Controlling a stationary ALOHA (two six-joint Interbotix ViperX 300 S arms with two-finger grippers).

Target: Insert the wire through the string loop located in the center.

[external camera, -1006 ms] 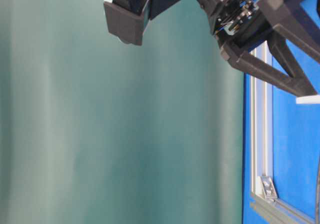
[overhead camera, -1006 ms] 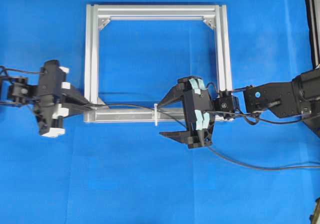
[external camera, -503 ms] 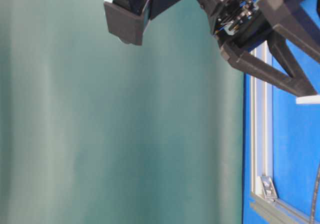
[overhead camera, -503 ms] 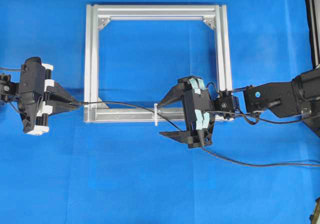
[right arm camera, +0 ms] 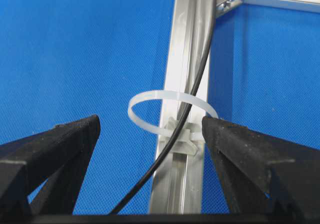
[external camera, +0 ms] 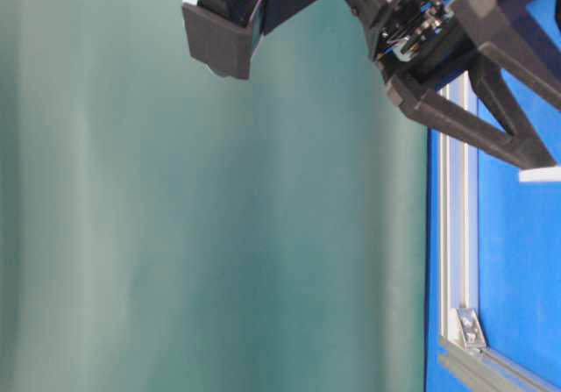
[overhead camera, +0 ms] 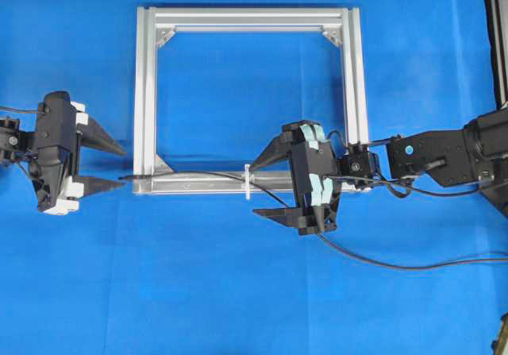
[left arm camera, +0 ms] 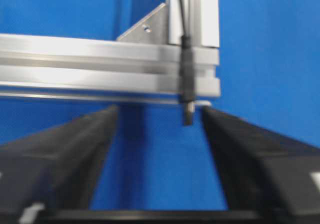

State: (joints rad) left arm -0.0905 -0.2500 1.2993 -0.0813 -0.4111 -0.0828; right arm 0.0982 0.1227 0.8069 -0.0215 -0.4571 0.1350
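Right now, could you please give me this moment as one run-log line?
wire: through loop, tip past frame corner | left gripper: open, off wire | right gripper: open, straddling loop

wire (right arm camera: 186,115) in string loop (right arm camera: 167,105) — on frame bar (right arm camera: 183,43)

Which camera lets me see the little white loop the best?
The right wrist view: the string loop fills its middle, with the wire running through it. The overhead view shows only a tiny white mark on the frame bar. The table-level view shows only a bit of it at the right edge, and the left wrist view does not show it.
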